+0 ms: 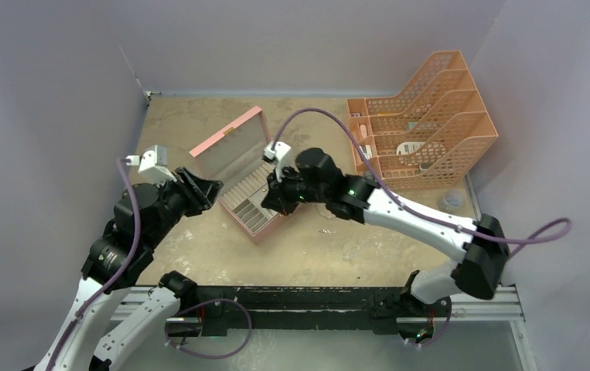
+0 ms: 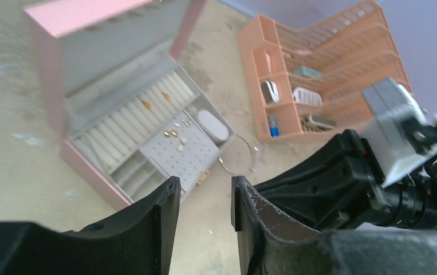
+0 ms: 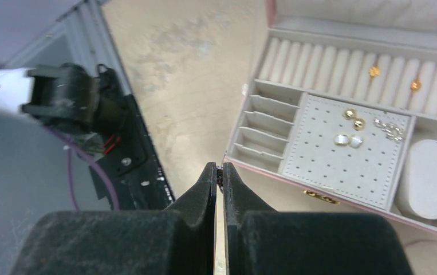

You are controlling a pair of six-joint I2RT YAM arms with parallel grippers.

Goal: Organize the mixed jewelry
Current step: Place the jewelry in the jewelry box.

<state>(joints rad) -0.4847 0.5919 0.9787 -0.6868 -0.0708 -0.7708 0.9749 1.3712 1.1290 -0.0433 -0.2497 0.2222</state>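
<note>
Gold studs (image 3: 353,118) sit in the open pink jewelry box (image 1: 226,133); left gripper (image 2: 204,192) jaws spread, right gripper (image 3: 220,172) jaws pressed together.

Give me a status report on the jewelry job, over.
Left gripper open, empty; right gripper shut. Gold studs on the box's perforated pad; wire hoop loose on table beside it. Lid up, nothing blocking.

The open pink rectangular box with grey lining (image 1: 226,133) sits mid-bench. The orange plastic mesh file rack (image 1: 446,93), well apart, occupies the far right corner of the tan bench (image 1: 199,247).
</note>
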